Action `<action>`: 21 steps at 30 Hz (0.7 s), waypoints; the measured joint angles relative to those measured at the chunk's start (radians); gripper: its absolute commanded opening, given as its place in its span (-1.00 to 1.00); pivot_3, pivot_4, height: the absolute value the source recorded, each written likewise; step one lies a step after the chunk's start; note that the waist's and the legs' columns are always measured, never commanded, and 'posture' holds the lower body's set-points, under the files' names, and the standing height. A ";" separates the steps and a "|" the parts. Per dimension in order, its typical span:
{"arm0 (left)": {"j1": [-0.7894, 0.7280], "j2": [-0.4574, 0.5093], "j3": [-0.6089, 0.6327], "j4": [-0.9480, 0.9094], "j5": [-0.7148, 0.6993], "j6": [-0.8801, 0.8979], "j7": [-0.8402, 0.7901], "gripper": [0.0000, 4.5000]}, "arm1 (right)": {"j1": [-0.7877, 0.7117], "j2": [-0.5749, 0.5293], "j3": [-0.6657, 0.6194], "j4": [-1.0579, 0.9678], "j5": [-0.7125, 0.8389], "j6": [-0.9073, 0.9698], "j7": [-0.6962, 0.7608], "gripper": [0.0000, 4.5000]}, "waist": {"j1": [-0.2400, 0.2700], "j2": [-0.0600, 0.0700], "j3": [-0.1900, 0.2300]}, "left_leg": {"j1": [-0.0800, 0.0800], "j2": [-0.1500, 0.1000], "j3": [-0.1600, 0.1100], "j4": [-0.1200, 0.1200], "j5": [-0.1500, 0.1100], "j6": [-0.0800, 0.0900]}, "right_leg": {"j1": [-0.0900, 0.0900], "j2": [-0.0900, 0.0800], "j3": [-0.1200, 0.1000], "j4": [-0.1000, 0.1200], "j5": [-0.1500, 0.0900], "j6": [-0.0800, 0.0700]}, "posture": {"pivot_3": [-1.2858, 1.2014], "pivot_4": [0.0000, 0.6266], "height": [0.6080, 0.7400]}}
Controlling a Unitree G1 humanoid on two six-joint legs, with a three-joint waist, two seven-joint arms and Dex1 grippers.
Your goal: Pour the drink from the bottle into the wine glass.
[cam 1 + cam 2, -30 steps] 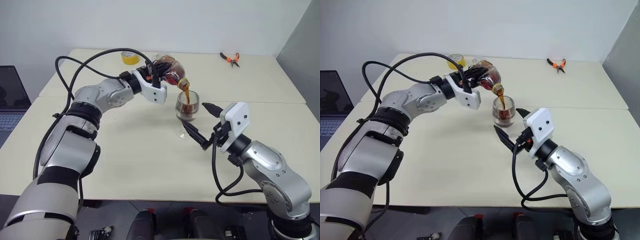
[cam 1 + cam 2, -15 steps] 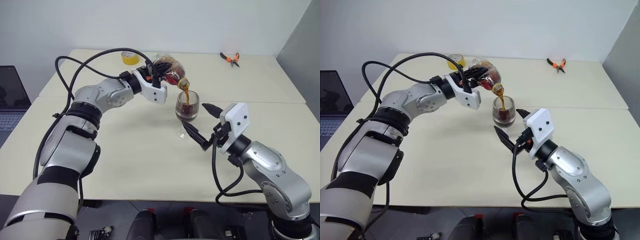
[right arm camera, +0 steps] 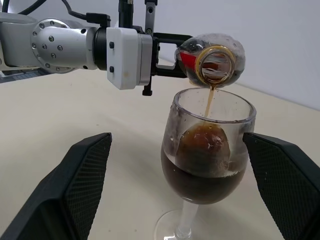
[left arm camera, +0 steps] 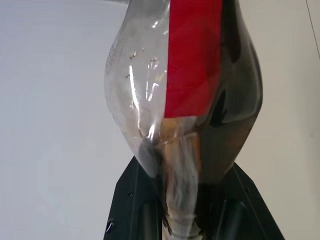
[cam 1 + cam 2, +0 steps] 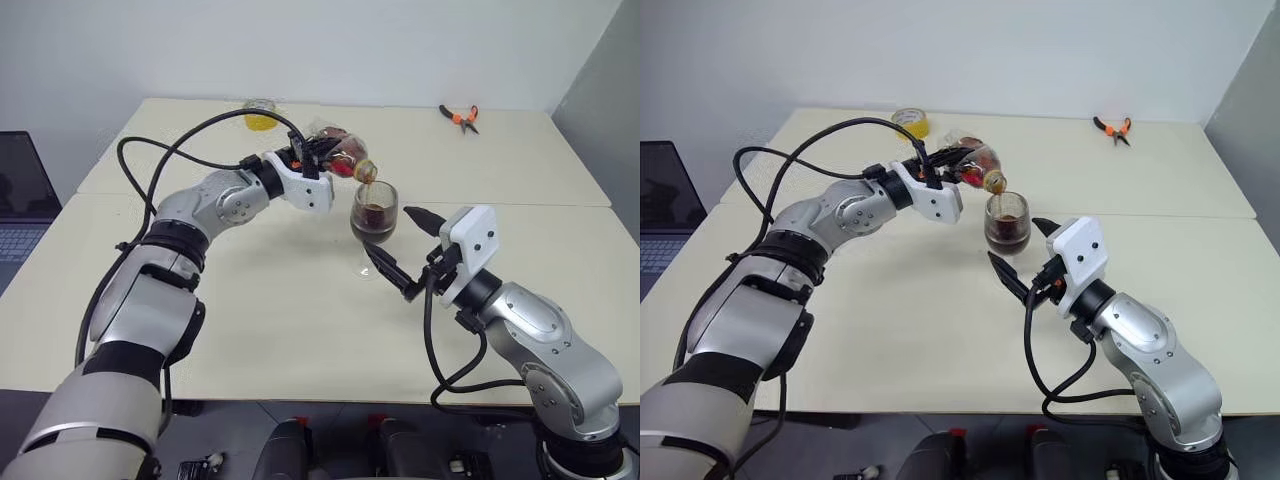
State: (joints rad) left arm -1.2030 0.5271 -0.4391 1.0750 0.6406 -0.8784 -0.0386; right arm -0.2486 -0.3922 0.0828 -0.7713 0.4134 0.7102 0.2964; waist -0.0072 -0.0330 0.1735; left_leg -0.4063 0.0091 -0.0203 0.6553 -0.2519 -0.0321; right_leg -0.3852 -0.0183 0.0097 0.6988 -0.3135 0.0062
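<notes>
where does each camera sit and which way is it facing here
Left eye and right eye views: on the head, looking forward and down at the table; both arms show, left gripper holding the tilted bottle over the wine glass.
Left wrist view: along its own gripper at the bottle.
Right wrist view: between its open fingers at the glass; the left gripper shows too.
Shared: the bottle and the drink appear across the views.

Two cream worktops (image 5: 300, 330) butted together, seam running across. Plain white wall (image 5: 300, 50) behind; grey panel (image 5: 605, 110) at far right. Laptop (image 5: 20, 205) on a surface off the left edge. Pliers (image 5: 460, 117) and yellow tape roll (image 5: 260, 117) near the back edge. Even, soft light.
</notes>
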 measured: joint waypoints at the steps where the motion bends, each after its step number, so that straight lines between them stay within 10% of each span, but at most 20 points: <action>1: 0.008 -0.006 0.014 -0.012 -0.022 0.004 -0.021 -0.74 | 0.000 0.000 0.001 0.000 -0.002 -0.002 0.001 1.00 | 0.000 0.000 0.000 | -0.003 0.000 -0.001 0.003 0.000 0.000 | -0.001 0.000 -0.001 0.001 0.000 0.000 | 0.03 -0.52 1.00; 21: 0.293 -0.143 0.304 -0.398 -0.510 0.482 -0.317 -0.74 | -0.018 0.010 0.049 0.002 0.015 -0.119 0.095 1.00 | -0.011 0.000 0.000 | -0.008 0.000 -0.004 0.009 0.000 0.001 | -0.004 0.000 -0.003 0.004 0.000 0.000 | 0.03 -0.52 1.00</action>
State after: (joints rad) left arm -0.9096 0.3839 -0.1346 0.6769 0.1307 -0.3969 -0.3557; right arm -0.2667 -0.3821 0.1319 -0.7694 0.4283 0.5908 0.3910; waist -0.0187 -0.0327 0.1733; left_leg -0.4146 0.0091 -0.0239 0.6642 -0.2522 -0.0316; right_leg -0.3895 -0.0185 0.0071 0.7028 -0.3133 0.0063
